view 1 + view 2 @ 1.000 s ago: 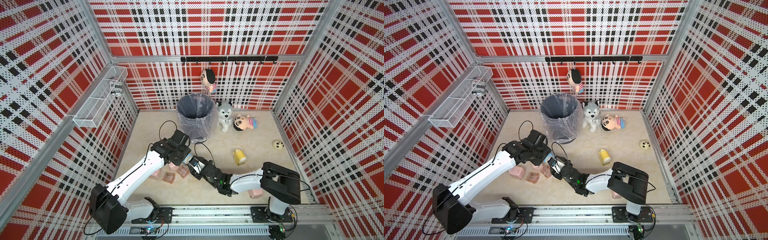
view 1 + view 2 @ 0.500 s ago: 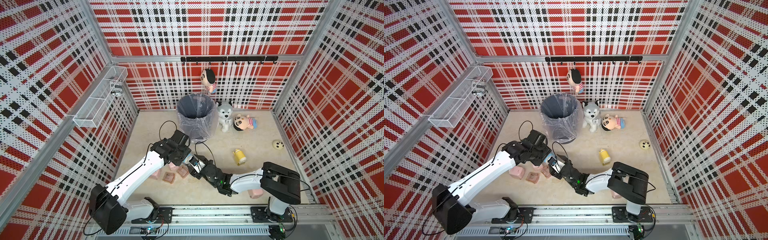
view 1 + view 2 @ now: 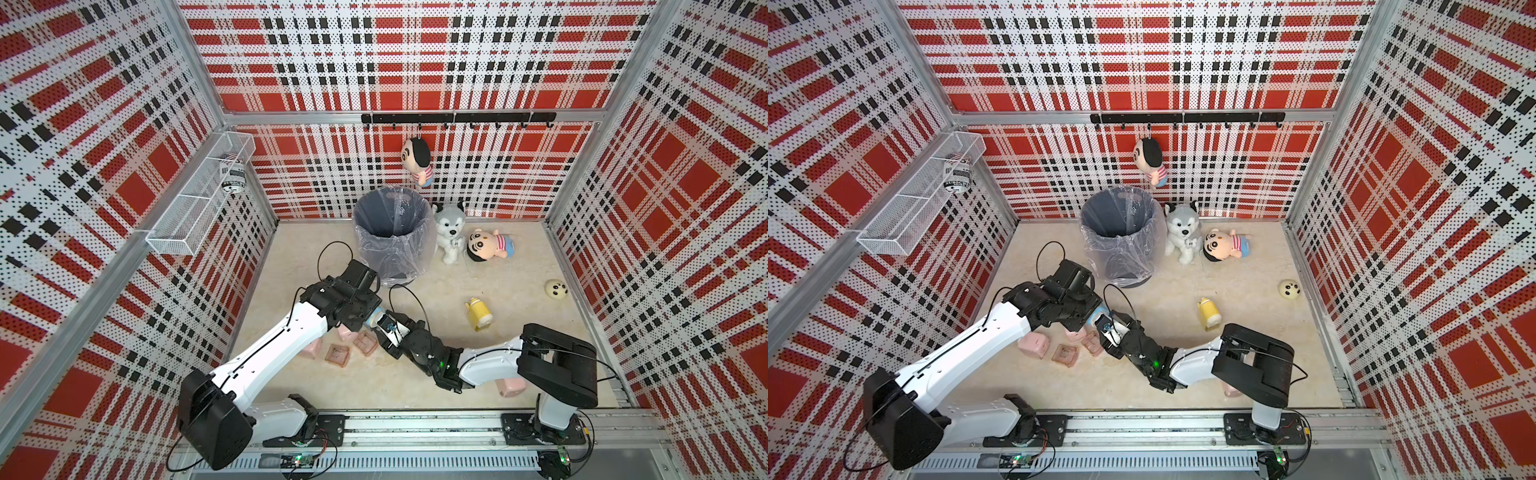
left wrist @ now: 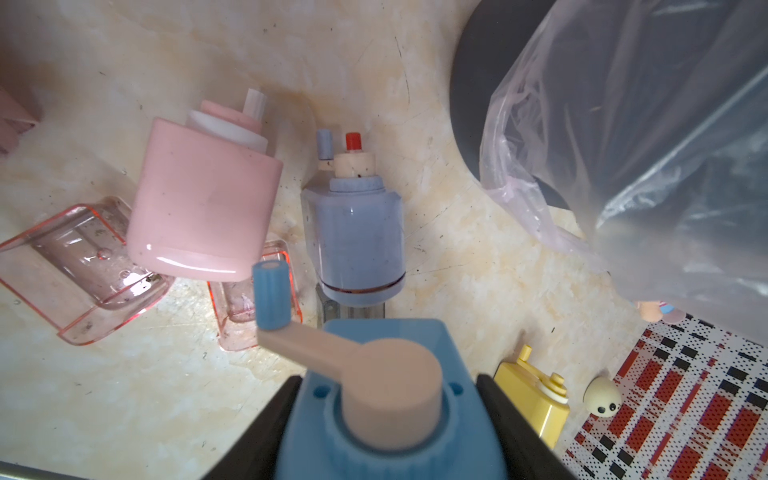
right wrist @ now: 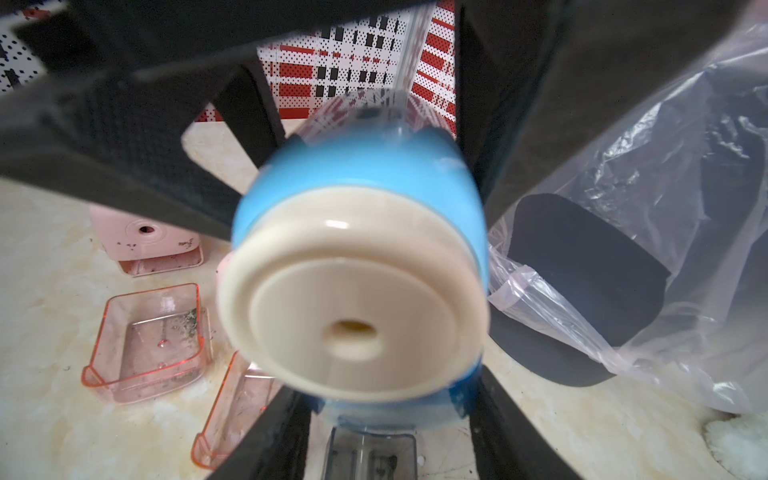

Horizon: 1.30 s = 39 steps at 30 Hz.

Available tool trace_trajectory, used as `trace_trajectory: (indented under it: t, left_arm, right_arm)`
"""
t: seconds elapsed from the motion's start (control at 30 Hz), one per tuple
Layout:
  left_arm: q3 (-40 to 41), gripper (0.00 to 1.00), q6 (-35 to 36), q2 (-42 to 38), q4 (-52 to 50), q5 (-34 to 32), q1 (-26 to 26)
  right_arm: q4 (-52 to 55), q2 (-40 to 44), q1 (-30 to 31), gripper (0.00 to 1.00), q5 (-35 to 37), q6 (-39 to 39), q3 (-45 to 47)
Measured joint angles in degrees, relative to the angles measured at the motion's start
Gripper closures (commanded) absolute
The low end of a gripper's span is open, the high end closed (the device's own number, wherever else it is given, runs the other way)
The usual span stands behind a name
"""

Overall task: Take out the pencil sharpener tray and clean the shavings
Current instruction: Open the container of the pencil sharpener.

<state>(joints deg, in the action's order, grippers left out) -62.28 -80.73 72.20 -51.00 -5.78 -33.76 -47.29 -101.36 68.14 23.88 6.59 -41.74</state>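
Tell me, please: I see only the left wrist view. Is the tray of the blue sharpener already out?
Observer: The right wrist view shows a clear tray sticking out under the cream front of the blue sharpener; fully free or not, I cannot tell.
Operator: Who holds the tray?
Observer: Fingers of the right gripper flank it there; contact is hidden.
Operator: Is the bin ready?
Observer: In both top views the bin stands upright, its lined mouth open.

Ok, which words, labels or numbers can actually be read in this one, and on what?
"SUBSCRI": cut off by the curve, on the black-and-white printed can lying in the wire basket on the wall.
Smaller print on that can: too small to read.
Nothing else legible in any view.
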Motion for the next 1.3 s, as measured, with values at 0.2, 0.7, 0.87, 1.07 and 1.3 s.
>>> trace_trajectory:
  t: [0.2,0.7,0.87,1.07,1.3]
  left_arm:
    - [0.0,0.52,0.0,0.07,0.0,0.2,-0.02]
    - [0.0,0.52,-0.07,0.35,-0.02,2.86,-0.2]
    - [0.0,0.53,-0.04,0.35,-0.04,3.19,-0.2]
    - [0.0,0.53,-0.02,0.35,-0.2,3.43,-0.22]
    - [0.0,0.53,-0.02,0.35,-0.52,3.45,-0.33]
  right_arm:
    - [-0.74,0.15,0.26,0.49,-0.09,0.02,0.7]
    - [-3.85,1.79,0.85,0.49,-0.11,0.07,4.37]
    - [-4.52,1.84,1.14,0.48,0.39,0.17,4.76]
    - [-5.11,1.84,1.62,0.48,1.18,0.28,5.11]
    - [-5.31,1.95,1.92,0.47,1.33,0.28,5.29]
